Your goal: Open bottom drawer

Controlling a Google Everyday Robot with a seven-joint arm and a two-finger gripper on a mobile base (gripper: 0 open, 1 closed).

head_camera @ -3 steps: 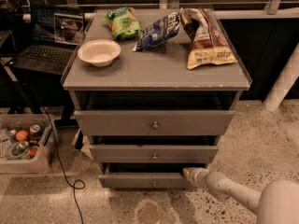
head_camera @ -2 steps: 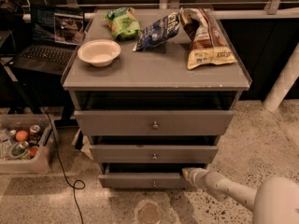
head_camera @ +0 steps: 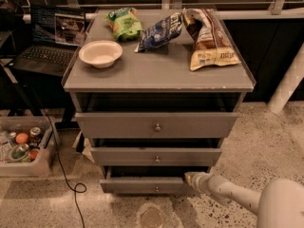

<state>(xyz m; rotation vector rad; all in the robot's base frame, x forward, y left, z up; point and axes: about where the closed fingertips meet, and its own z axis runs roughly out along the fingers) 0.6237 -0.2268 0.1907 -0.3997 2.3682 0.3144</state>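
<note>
While the cabinet [head_camera: 156,75] shows all three fronts slightly out, the bottom drawer [head_camera: 137,185], lowest by the floor, is only ajar. The end effector [head_camera: 192,178] sits at its right top edge; whether open or closed, I cannot tell. Pulling there, off the knob [head_camera: 156,189], could skew and jam it.

The gripper [head_camera: 192,178], low at 5 o'clock in the view, is a small cream tip on 1 smooth off-white tubular arm [head_camera: 229,194], which widens into a bulbous pale shell [head_camera: 282,205].
</note>
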